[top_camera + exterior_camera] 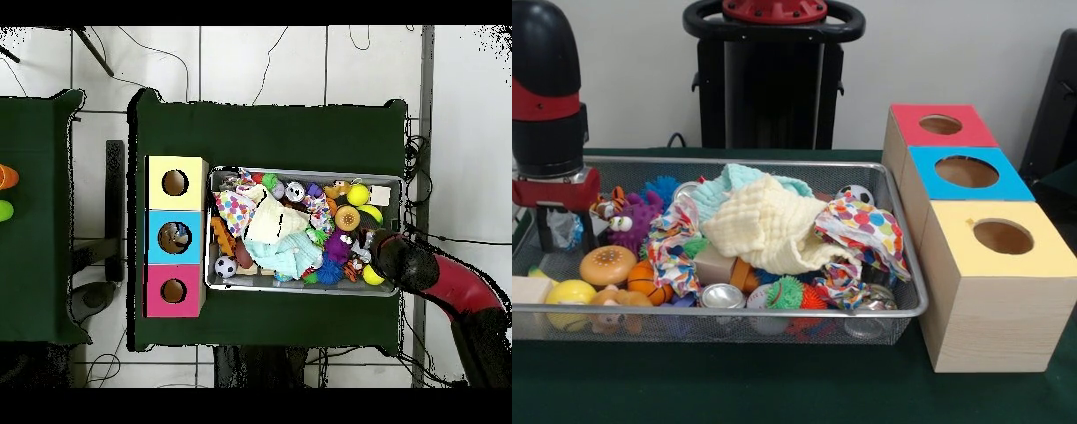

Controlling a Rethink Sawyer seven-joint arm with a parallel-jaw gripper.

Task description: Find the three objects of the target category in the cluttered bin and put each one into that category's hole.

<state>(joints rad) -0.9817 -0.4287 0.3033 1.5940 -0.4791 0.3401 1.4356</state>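
Note:
A wire mesh bin (733,310) (305,171) holds a heap of toys. A cream cloth (768,225) and a dotted cloth (865,231) cover its middle. At the left end lie a tiger toy (613,210), a purple spiky toy (640,221), a burger toy (607,264), an orange basketball (644,281) and a yellow ball (570,292). My gripper (565,237) (386,258) hangs inside that left end, open, fingers (544,231) apart around a crinkly clear wrapper, beside the tiger. Three wooden boxes have holes: red (941,124), blue (967,170), yellow (1003,237).
A soccer ball (856,194), tin cans (722,296), a green spiky ball (786,292) and a wooden block (531,289) also lie in the bin. The boxes stand against its right end. In the overhead view something shows inside the blue box's hole (175,237).

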